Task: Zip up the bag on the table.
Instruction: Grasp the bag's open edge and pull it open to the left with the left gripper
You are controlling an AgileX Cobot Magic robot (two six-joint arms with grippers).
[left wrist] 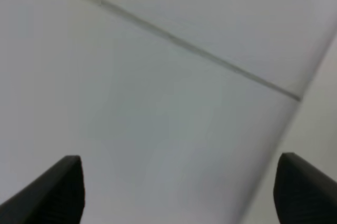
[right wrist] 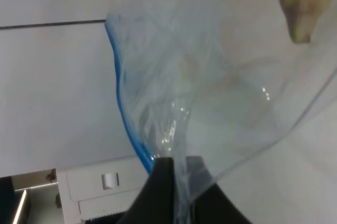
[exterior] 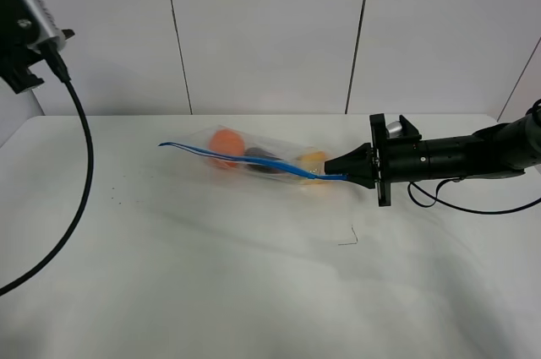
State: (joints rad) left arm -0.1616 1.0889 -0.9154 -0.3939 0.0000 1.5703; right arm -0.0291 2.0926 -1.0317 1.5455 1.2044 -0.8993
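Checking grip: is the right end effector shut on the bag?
Shut: the right end effector pinches the bag at its blue zipper strip.

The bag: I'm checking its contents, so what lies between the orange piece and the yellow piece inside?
In the exterior high view, a dark purple piece lies between the orange piece and the yellow piece inside the bag.

Your bag (exterior: 247,152) lies on the table (exterior: 211,291), behind its middle. Your right gripper (exterior: 342,175) meets the bag's right end, pinching it there; your left gripper (left wrist: 179,156) sits well apart, up at the far left.
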